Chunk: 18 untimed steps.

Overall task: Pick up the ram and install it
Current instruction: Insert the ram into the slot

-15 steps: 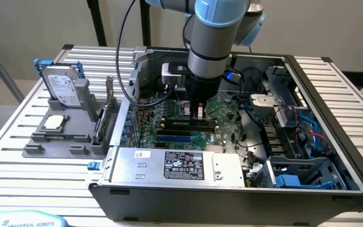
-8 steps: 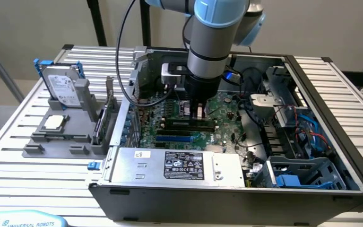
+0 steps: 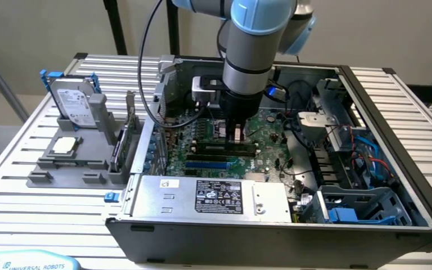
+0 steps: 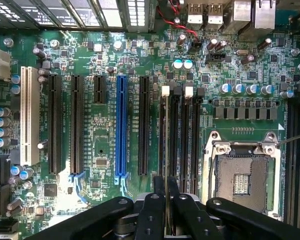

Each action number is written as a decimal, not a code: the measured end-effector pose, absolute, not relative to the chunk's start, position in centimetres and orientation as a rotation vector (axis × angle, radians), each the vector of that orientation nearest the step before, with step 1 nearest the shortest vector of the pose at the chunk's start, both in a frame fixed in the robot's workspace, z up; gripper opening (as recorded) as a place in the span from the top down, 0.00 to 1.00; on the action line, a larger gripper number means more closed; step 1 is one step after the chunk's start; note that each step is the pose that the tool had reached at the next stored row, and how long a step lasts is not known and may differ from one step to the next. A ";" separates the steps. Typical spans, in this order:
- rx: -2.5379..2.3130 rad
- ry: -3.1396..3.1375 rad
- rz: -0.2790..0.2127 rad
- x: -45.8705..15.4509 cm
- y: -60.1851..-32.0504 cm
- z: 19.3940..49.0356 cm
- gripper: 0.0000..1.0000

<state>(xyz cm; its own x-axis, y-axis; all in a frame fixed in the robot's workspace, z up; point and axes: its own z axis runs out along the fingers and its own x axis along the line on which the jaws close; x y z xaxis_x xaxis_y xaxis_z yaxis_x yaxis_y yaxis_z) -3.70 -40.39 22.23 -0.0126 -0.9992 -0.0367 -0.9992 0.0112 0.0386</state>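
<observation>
Work is looking well along: the gripper [image 4: 166, 210] is clenching the ram [image 4: 166, 150], seen edge-on as a thin strip between its fingers [image 4: 151, 212], and is holding it upright right over one of the black memory slots [image 4: 176, 140] on the motherboard [image 4: 105, 145]. In the exterior view the arm [image 3: 250, 50] is reaching straight down into the open computer case [image 3: 396, 169], with the ram [image 3: 238, 134] at the slot, so the pick-up is done; whether the stick is fully pressed home I cannot tell, and the slot's white latch [image 4: 165, 90] is sitting at the far end. Going from the exterior view's left toward the case: a grey holder [image 3: 66, 166] is standing on the slatted table [image 3: 21, 208] beside the case, carrying a silver hard drive [image 3: 77, 104] upright, a processor chip [image 3: 64, 144] lying flat, and a green expansion card [image 3: 128, 140] on edge nearest the case. Inside the case, the power supply [image 3: 208, 197] is lying along the near wall, the ram sits mid-board, and loose cables [image 3: 336, 140] are trailing beyond it. Close beside the ram's slot, the empty processor socket [image 4: 242, 175] and blue slot [image 4: 121, 125] are flanking the work, leaving little room to either side.
</observation>
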 end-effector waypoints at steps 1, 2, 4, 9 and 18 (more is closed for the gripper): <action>2.207 -2.233 -0.084 -3.7 -40.4 22.2 0.87; 2.207 -2.233 -0.084 -3.7 -40.4 22.2 0.85; 2.207 -2.233 -0.084 -3.7 -40.4 22.2 0.85; 2.206 -2.233 -0.085 -3.7 -40.4 23.3 0.79; 2.206 -2.232 -0.089 -3.8 -40.4 24.6 0.89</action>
<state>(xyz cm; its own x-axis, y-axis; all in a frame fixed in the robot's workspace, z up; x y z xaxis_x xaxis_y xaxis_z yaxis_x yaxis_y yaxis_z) -3.77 -40.39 24.62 -0.0127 -0.9992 -0.0383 -0.9991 0.0111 0.0420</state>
